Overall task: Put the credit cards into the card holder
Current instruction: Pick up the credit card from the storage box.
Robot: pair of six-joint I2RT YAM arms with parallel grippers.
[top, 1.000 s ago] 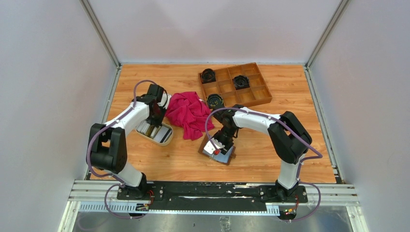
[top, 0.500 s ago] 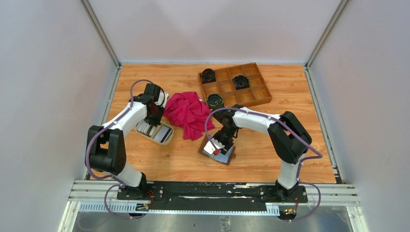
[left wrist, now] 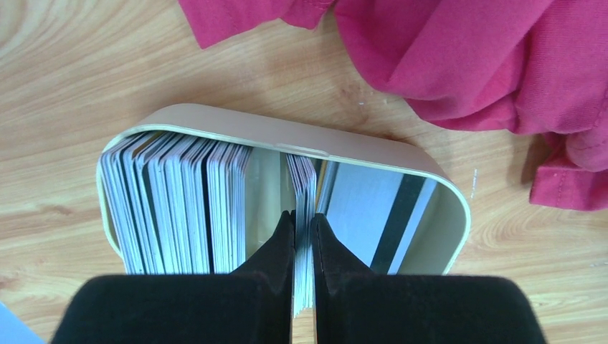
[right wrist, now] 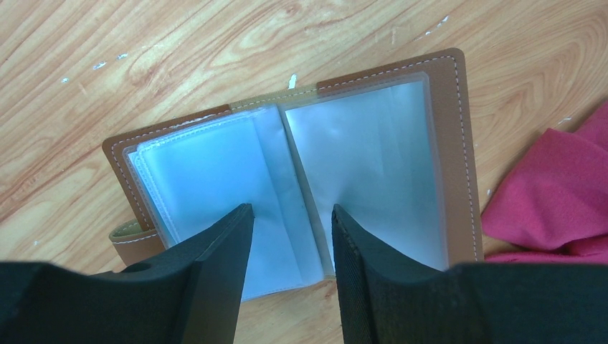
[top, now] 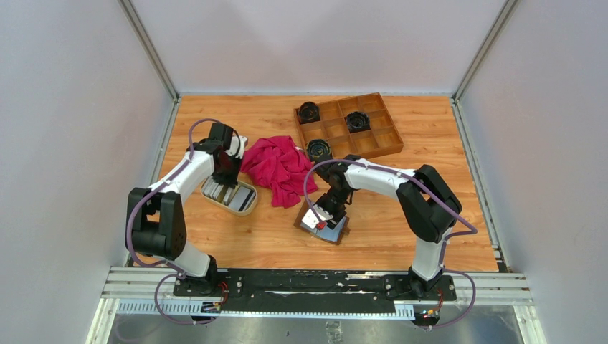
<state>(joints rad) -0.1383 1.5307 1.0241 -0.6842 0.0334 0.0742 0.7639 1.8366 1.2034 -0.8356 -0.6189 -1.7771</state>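
Middle-left in the top view, our left gripper (left wrist: 303,221) is pinched shut on a few credit cards (left wrist: 304,183) in the cream dish (left wrist: 287,136) — the right gripper (right wrist: 290,211) hangs part-open over the opened card holder (right wrist: 373,143) at centre, pockets apparently empty, so we reckon nothing's filed yet.

Crumpled red cloth (top: 279,169) between cream dish (left wrist: 287,136) and wooden compartment tray (top: 383,137) holding three black round objects (top: 356,121)
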